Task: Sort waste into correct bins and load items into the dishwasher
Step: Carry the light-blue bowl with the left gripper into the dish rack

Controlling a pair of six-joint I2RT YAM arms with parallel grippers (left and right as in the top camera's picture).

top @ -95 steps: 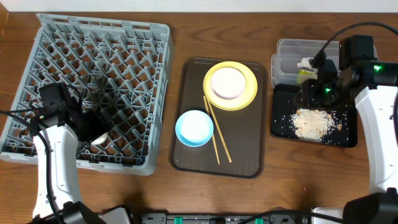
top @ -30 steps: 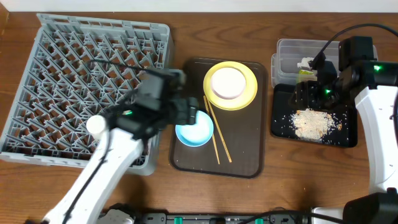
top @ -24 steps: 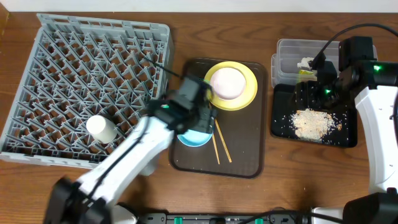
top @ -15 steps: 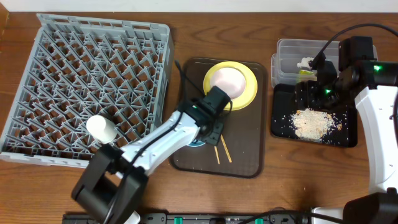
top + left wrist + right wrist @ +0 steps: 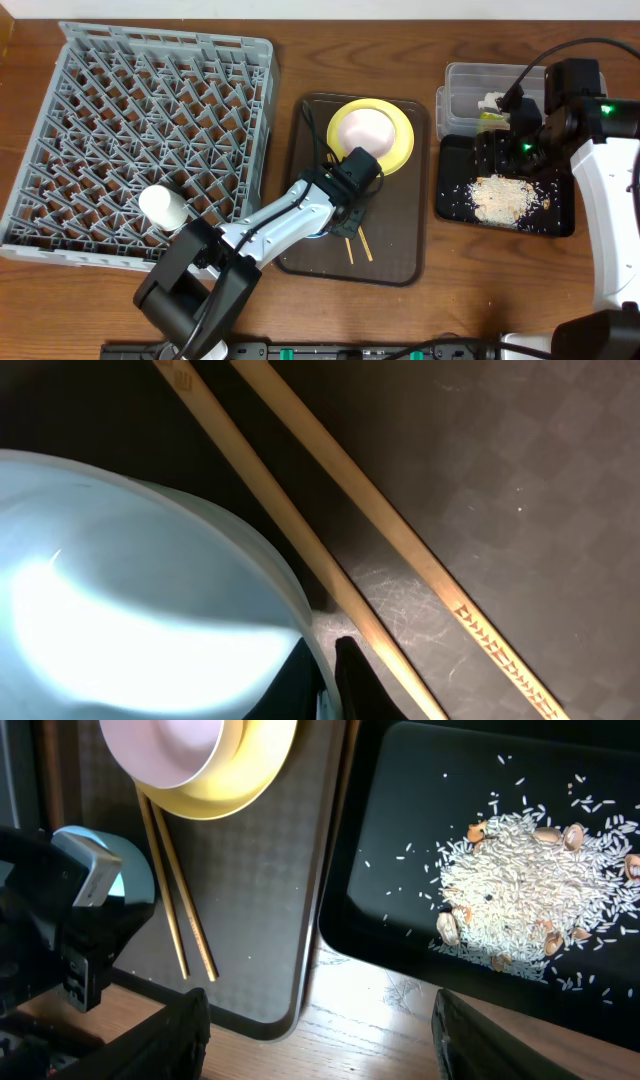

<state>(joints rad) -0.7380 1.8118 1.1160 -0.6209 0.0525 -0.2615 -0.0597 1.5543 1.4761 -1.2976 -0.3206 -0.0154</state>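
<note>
Light-blue bowl (image 5: 150, 590): on brown serving tray (image 5: 520, 480), near-left part, just beside chopsticks (image 5: 350, 510). Pinched at right rim by left gripper (image 5: 325, 675), jaws closed thin on wall (likely for lift toward dish rack (image 5: 140, 130)). Right gripper (image 5: 320, 1020) parted, empty, over black tray (image 5: 390, 910), out of way.
</note>
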